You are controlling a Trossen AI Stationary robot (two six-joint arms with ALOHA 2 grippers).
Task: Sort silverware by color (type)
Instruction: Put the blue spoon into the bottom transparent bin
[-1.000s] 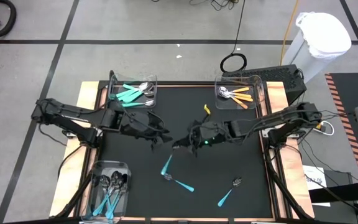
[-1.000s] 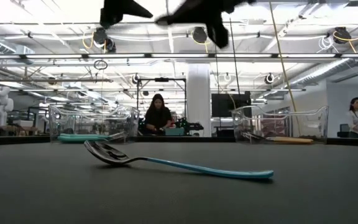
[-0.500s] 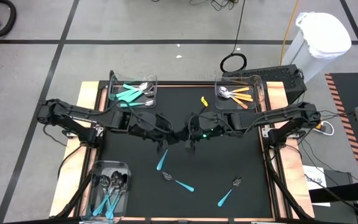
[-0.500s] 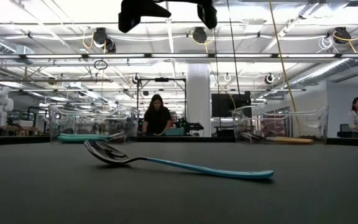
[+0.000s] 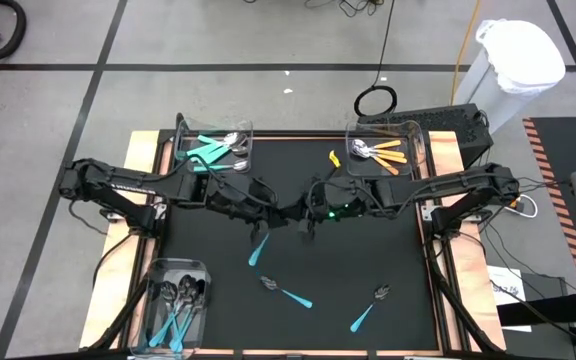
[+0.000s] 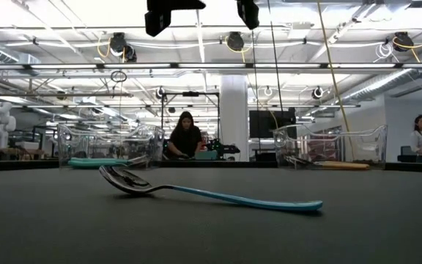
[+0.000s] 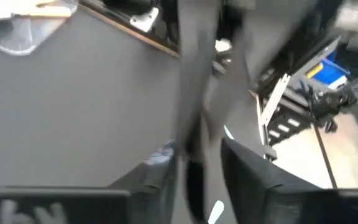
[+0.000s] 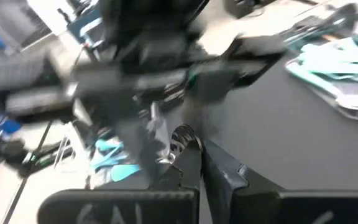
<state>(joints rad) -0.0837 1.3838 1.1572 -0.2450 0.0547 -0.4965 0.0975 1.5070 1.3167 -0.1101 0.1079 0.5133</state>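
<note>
teal utensil [image 5: 257,249]: mid-table, hanging at 7 o'clock of left gripper [image 5: 266,218] | left gripper: state cannot be told | right gripper [image 5: 306,222]: at 3 o'clock of left, pinched together, hold unclear | step: likely handover | next: secure left hold, carry to near bin at 8 o'clock

Black table [image 5: 218,300], bins [image 5: 178,290], scattered silverware [image 5: 286,293]
</note>
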